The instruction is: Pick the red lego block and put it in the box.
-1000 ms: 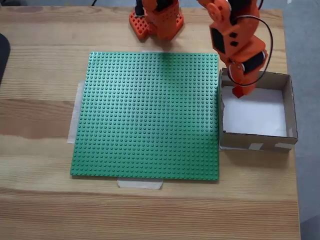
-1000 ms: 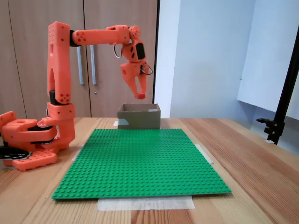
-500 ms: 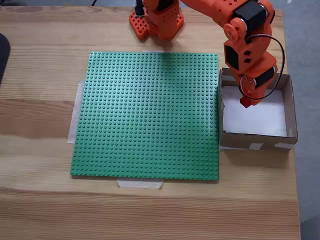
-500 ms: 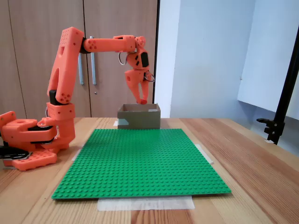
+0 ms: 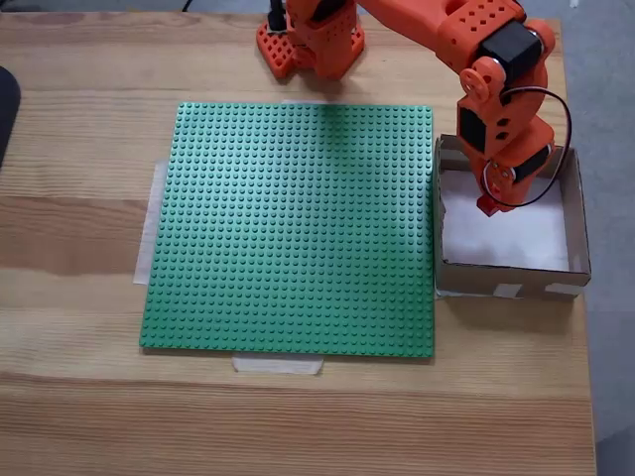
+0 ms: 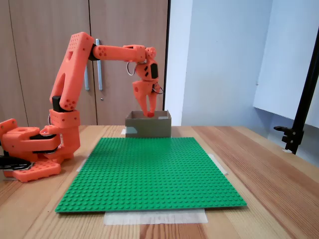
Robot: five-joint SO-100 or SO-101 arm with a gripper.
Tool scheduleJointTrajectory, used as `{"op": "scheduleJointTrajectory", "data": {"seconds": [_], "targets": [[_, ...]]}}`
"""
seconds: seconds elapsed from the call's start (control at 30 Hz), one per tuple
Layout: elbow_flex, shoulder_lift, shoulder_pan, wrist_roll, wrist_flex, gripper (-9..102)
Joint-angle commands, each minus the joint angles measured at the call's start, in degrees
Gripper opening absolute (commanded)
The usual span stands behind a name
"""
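One small red lego block (image 5: 485, 204) sits pinched in the orange gripper (image 5: 487, 201) over the box (image 5: 575, 213) in the fixed view from above, nearer the back wall; released off-centre, it might bounce off the white floor or clip the wall. Seen from the front fixed view, the gripper (image 6: 149, 113) holds the bright red block (image 6: 150, 114) just above the brown cardboard box (image 6: 148, 127) rim.

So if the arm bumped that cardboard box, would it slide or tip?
The box might slide a little: it looks like light thin cardboard, though tape at its base seems to hold it to the wood. Tipping seems unlikely, since it is wide and shallow. The green baseplate at its side might stop a push that way.
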State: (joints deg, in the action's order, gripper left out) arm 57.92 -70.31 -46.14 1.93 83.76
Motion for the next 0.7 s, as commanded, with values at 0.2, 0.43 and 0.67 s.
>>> {"op": "scheduleJointTrajectory", "data": {"seconds": [0.2, 0.43, 0.67], "targets": [[-7.21, 1.76, -1.05, 0.26, 0.26, 9], [-7.21, 1.76, -0.88, -0.09, 0.26, 10], [-7.29, 1.76, -1.05, -0.26, 0.35, 11]]}}
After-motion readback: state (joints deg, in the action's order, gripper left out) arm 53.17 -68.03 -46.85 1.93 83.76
